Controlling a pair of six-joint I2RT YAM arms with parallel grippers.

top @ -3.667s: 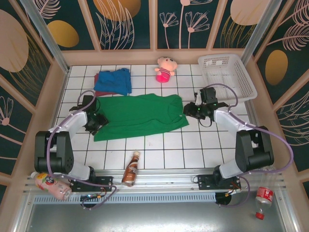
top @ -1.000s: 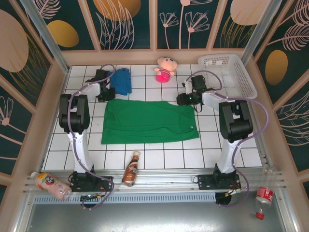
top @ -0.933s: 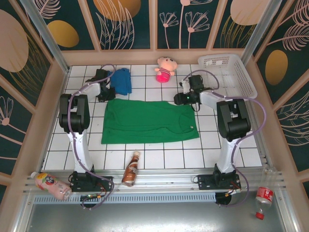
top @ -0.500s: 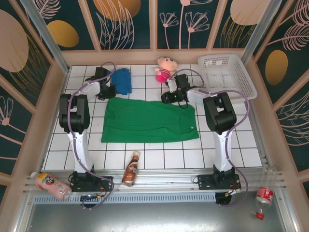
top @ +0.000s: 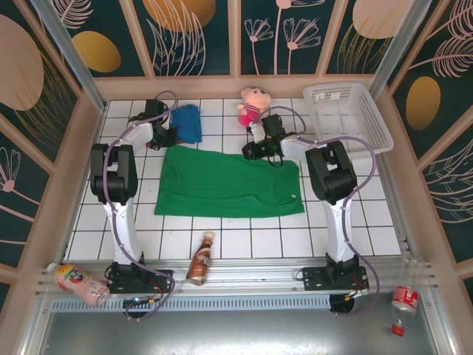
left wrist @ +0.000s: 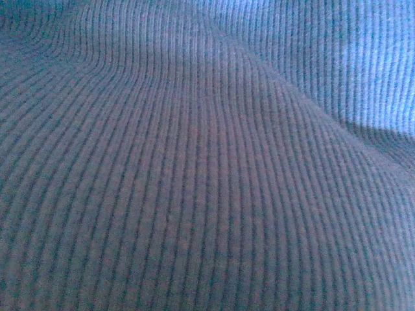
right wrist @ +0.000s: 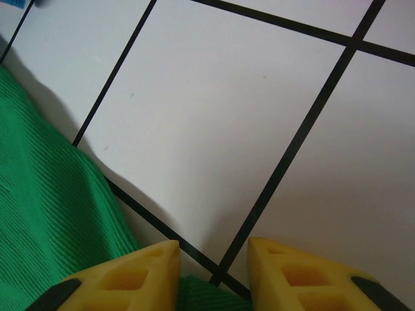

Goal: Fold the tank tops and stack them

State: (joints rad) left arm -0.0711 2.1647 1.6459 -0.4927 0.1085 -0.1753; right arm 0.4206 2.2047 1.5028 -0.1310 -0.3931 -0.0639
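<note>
The green tank top [top: 222, 183] lies spread flat on the middle of the tiled table, with its small white label [top: 293, 194] at the front right. The blue tank top [top: 188, 123] is bunched at the back left. My left gripper [top: 160, 138] sits between the blue top and the green top's back left corner. It is shut, and what it holds is hidden. Ribbed blue-grey cloth [left wrist: 194, 162] lies right against the left wrist camera. My right gripper [top: 256, 150] is low at the green top's back edge, open, with a bit of green cloth [right wrist: 201, 291] between its yellow fingertips [right wrist: 139, 272].
A pink plush doll [top: 251, 103] sits at the back just behind my right gripper. A white basket [top: 332, 86] stands at the back right. A brown bottle [top: 201, 259] lies at the front edge, with more bottles [top: 77, 283] beyond the rail.
My right gripper has slid left along the green top's back edge, its jaws narrowing. The left gripper has moved back to the blue top.
</note>
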